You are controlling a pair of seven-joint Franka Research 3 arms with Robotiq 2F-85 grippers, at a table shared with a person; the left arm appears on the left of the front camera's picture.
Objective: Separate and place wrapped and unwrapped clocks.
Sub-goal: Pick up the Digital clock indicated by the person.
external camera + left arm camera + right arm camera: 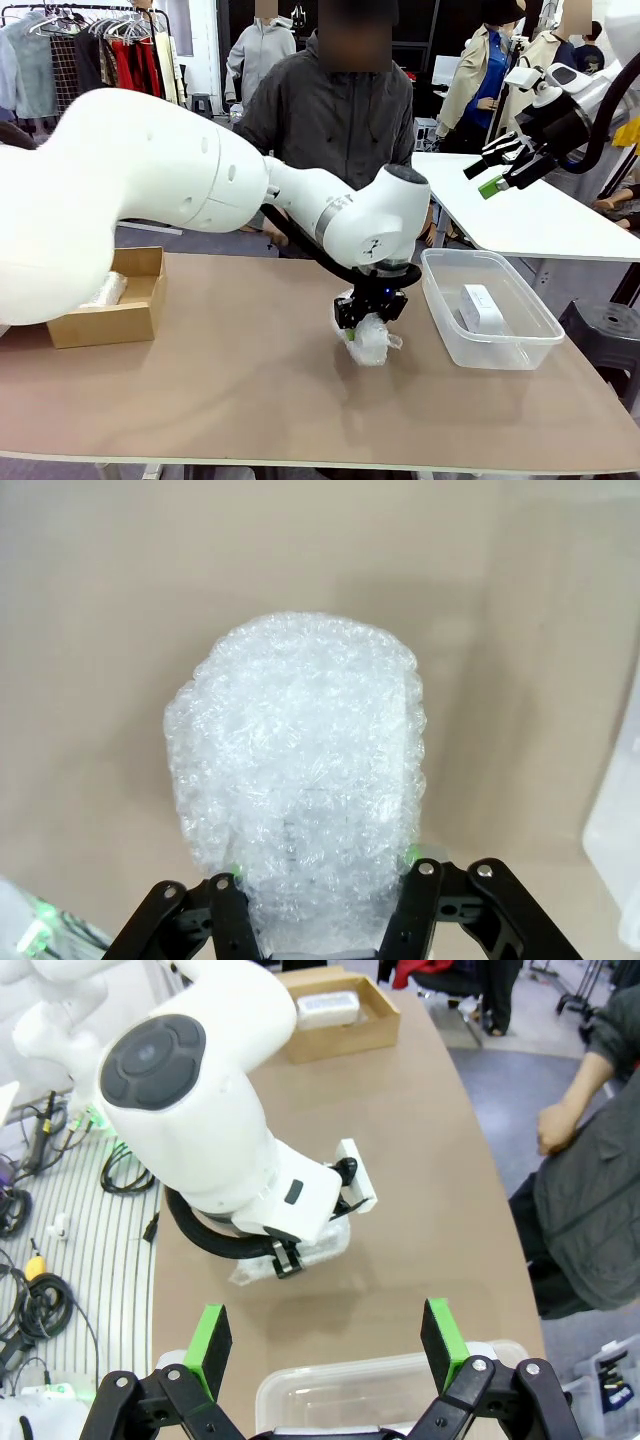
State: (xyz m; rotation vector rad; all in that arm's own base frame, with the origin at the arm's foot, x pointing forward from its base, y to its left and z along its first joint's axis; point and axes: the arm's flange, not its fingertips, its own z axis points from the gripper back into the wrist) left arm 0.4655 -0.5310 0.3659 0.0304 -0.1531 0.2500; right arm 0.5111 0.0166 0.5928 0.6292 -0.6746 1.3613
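Two of the three clocks look sorted already, judging by how they lie: one lumpy bundle in whitish bubble wrap [106, 289] sits in the open brown cardboard box [140, 320], well off to the left gripper's [371, 322] outer side, and the bare smooth white rounded-rectangular clock [481, 308] lies in the clear plastic tub [520, 352] just beside that gripper on its other side. One remains, the second bubble-wrapped oblong bundle [300, 780], and it hangs just clear of the tan tabletop [250, 400] directly under the left gripper, which has its jaws closed in on the bundle's near end; in the left wrist view the wrap bulges out between the black fingers and runs away from them above the table. That grip looks made and the bundle is already being lifted, so what is left, as I judge it, is to carry it across to the cardboard box to join the other wrapped one. The soft wrap may squash or slip in the pinch, so a steady lift seems wise. Up and away from the work, the right gripper [325, 1345] hangs with its green-padded fingers spread wide and nothing between them, above the near rim of the tub. A person in a dark grey jacket [330, 120] stands at the table's far side, hands not on any clock.
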